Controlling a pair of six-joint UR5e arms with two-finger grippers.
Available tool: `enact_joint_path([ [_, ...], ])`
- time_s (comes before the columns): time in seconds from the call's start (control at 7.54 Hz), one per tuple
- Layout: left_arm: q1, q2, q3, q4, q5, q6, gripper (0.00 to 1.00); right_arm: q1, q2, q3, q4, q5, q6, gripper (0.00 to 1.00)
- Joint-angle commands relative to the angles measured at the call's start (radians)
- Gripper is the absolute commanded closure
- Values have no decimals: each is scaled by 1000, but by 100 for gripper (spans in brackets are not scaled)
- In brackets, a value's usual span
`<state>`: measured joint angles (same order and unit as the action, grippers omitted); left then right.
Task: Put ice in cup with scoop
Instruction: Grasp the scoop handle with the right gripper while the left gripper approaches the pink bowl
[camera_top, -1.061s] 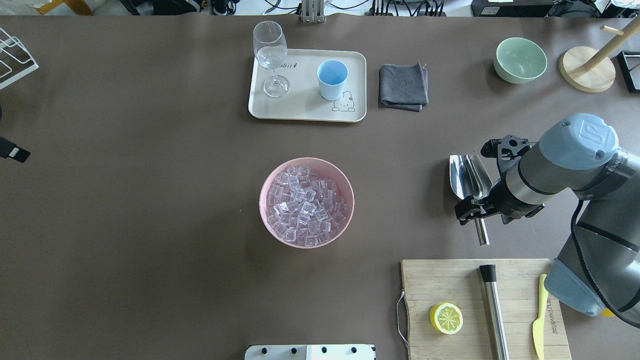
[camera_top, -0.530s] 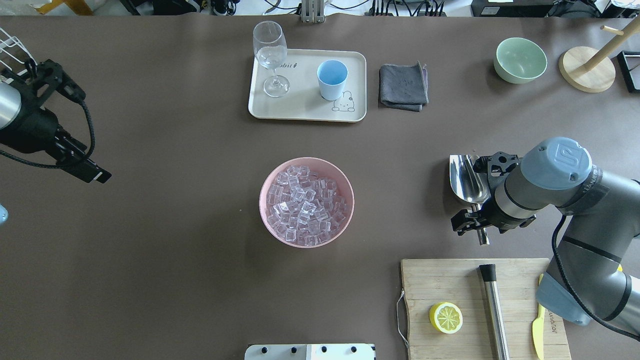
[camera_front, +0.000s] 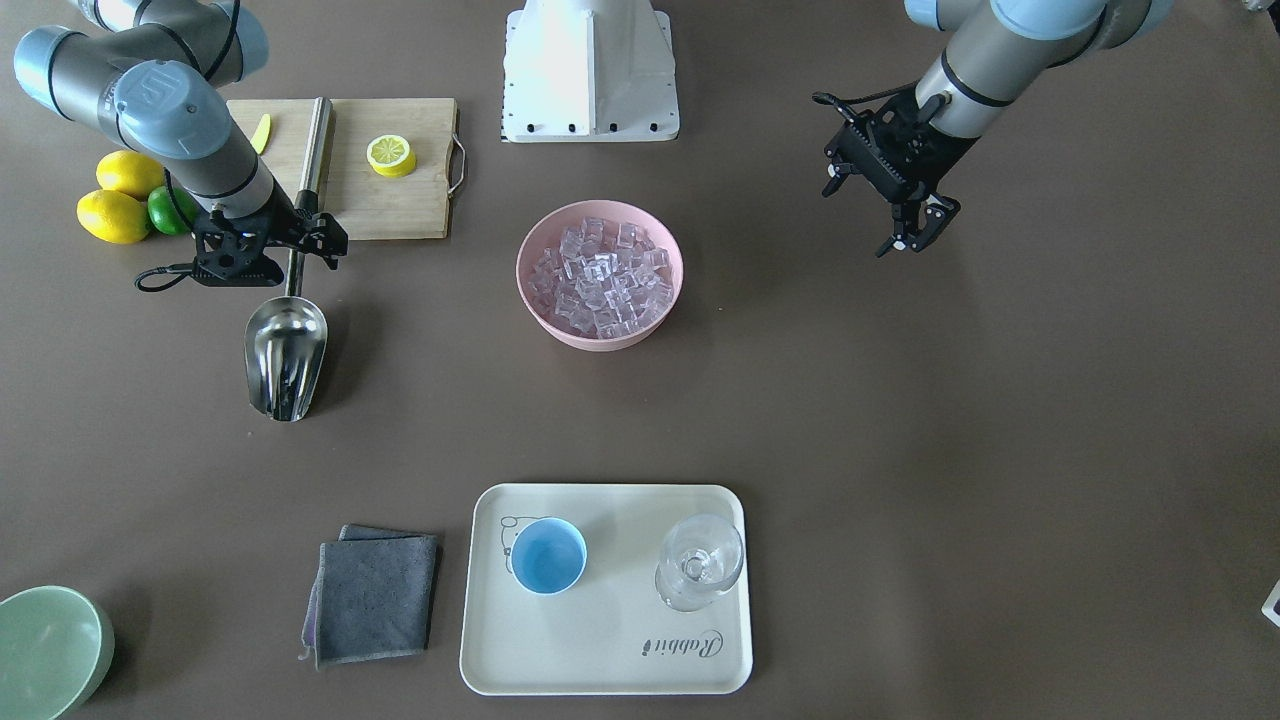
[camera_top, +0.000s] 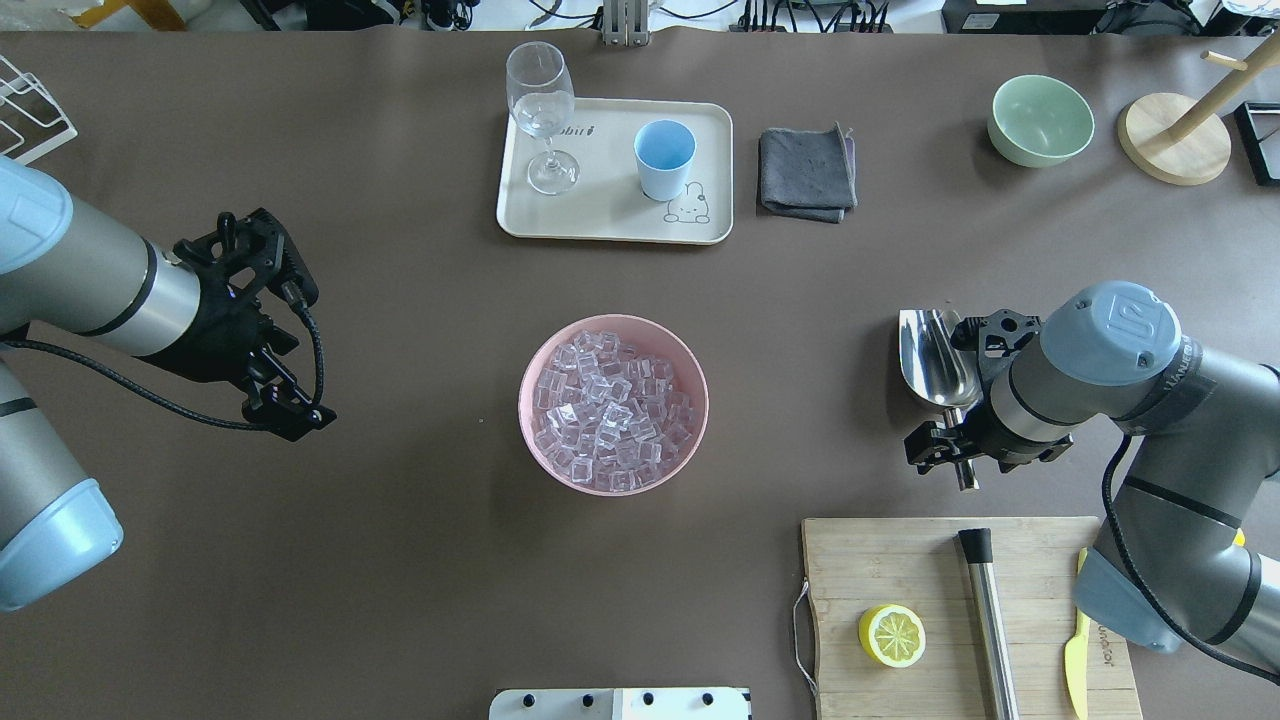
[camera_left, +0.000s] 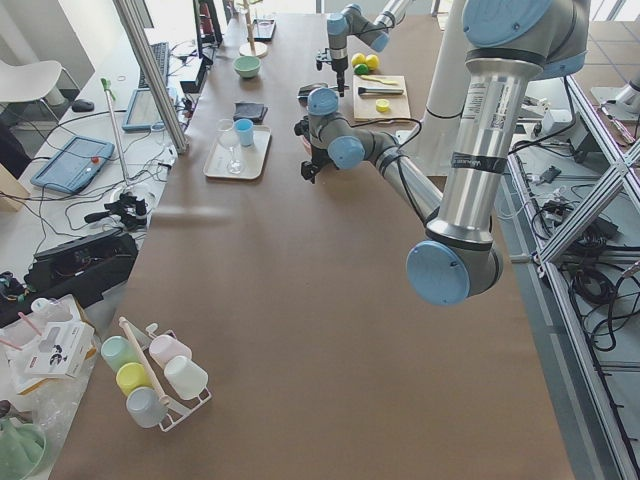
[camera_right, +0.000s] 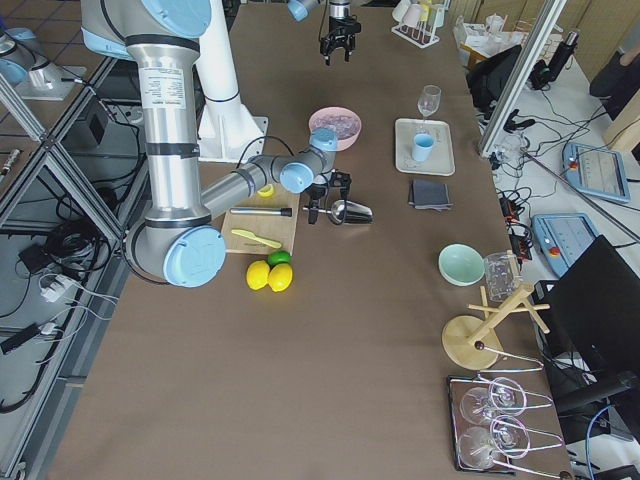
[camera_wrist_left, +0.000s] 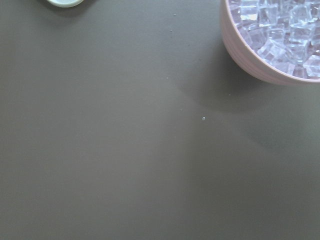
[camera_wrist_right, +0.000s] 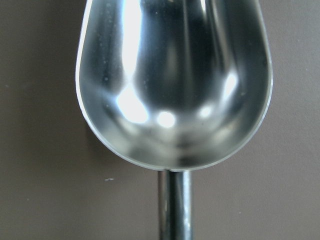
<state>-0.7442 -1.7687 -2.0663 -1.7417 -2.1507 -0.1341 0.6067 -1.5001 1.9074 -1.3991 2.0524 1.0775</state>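
— Where's the scoop (camera_top: 932, 358), and how will it handle?
— Right of the pink bowl (camera_top: 523, 405), lying flat. I'd judge it stiff, light and slick; best taken by the thin rod handle. My right pincer (camera_top: 955, 450) straddles that handle, but it hasn't closed yet. My left pincer (camera_front: 912, 232), left of the bowl, gapes empty.
— Containers?
— The bowl is heaped with ice (camera_top: 610, 405). The cup (camera_top: 664, 158), beyond it, is empty.
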Motion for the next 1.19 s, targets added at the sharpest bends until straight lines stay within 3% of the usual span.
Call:
enact_joint_path([
  [0.0,78,1,5,-88,46,2,2,-4,-3,-1,5,2,15,43],
  [0.13,116,29,3,-164,102,4,2,-5,-5,-1,5,3,16,82],
  [0.27,156,28,-3,-176,151,4,2,-5,-5,-1,6,5,34,100],
  [0.4,190,25,-3,-200,190,13,2,-7,-3,4,8,8,54,100],
  [0.66,195,26,-6,-222,233,315,2,-7,0,8,8,11,53,100],
  [1.06,267,37,8,-290,391,329,2,4,-2,48,-6,26,-12,100],
])
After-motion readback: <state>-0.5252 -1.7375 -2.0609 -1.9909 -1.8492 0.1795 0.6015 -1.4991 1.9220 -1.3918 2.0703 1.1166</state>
